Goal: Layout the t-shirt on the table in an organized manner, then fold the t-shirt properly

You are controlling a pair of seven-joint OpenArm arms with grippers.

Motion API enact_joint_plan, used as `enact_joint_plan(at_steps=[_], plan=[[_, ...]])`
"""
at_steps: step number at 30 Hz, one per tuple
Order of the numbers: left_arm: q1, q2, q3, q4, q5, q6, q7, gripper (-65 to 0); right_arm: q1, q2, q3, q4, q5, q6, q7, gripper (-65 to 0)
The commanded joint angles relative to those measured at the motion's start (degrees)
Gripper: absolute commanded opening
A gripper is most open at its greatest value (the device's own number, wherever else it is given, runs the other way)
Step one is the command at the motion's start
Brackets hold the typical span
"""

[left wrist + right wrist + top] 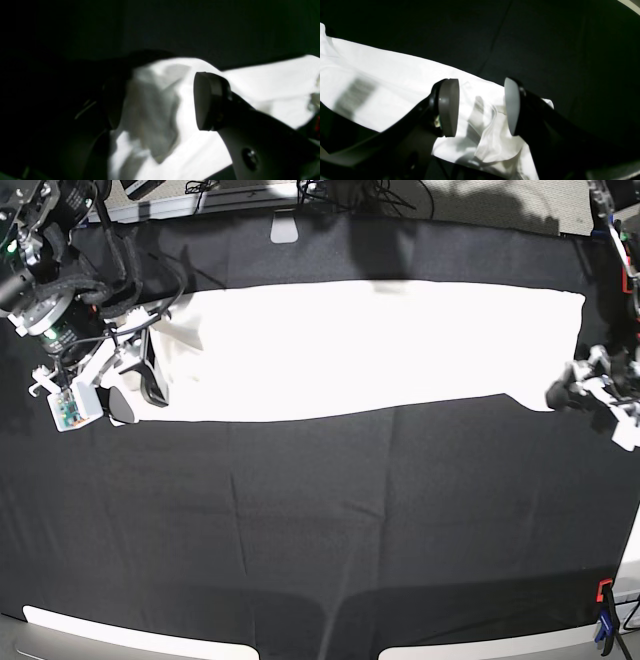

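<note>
Between the 2 round grey pads of the right gripper (481, 107) lies a bunched corner of the white cloth t-shirt (395, 82). The pads stand wide apart, one on each side of the bunch, and they do not squeeze it. It looks as if this claw is set there so it can pinch the corner.

At the other end, the left gripper (157, 100) also stands wide. A soft lump of the white cloth rises between its 2 dark pads. The picture is blurry, so it is hard to say if a pad touches the cloth.

From above, the t-shirt (380, 345) lies as 1 long white band across the far part of the big table of black wrinkled cloth (320, 530). Only plain white shows; no coloured letters can be seen. The right gripper (135, 375) is at 1 short end and the left gripper (575, 390) is at the other. The right arm is still while the left arm moves at its end, probably so both can lift and fold together. Small red and blue clamps (603, 610) hold the black cloth at a near corner.
</note>
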Motion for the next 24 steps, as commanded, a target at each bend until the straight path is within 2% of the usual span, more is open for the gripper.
enact_joint_plan(at_steps=[1, 6, 7, 9, 13, 14, 16, 18, 19, 24], plan=[[-0.94, -0.52, -0.26, 0.83, -3.13, -0.46, -0.07, -25.3, 0.33, 0.63, 0.28, 0.94, 0.81, 0.17, 0.94, -36.4], [-0.96, 0.68, -0.26, 0.85, -5.33, -3.21, -0.02, -25.8, 0.33, 0.63, 0.28, 0.94, 0.79, 0.17, 0.92, -36.4], [-0.94, 0.52, -0.26, 0.85, -5.18, -3.19, -0.02, -28.1, 0.33, 0.63, 0.28, 0.94, 0.79, 0.17, 0.92, -36.4], [-0.96, 0.09, -0.26, 0.85, -5.18, -3.17, 0.46, -37.7, 0.33, 0.63, 0.28, 0.94, 0.79, 0.17, 0.92, -36.4], [-0.94, -0.74, -0.26, 0.85, -5.40, -3.26, 2.97, -62.7, 0.33, 0.63, 0.28, 0.94, 0.79, 0.17, 0.94, -36.4], [-0.94, -0.90, -0.26, 0.85, -5.44, -3.28, 3.69, -65.0, 0.33, 0.66, 0.28, 0.94, 0.79, 0.20, 0.94, -36.4], [-0.92, -1.03, -0.26, 0.85, -6.16, -3.43, 5.03, -65.0, 0.33, 0.66, 0.28, 0.94, 0.79, 0.17, 0.96, -36.4], [-0.90, -1.25, -0.26, 0.85, -9.77, -3.43, 8.02, -65.0, 0.33, 0.63, 0.28, 0.94, 0.79, 0.20, 0.98, -36.4], [-0.90, -1.40, -0.26, 0.85, -12.50, -3.45, 10.32, -65.0, 0.33, 0.66, 0.28, 0.94, 0.79, 0.17, 0.98, -36.4], [1.79, -3.39, -0.28, 1.64, -29.55, -3.49, 10.46, -65.0, 0.33, 0.63, 0.28, 0.94, 0.79, 0.17, 1.01, -36.4]])
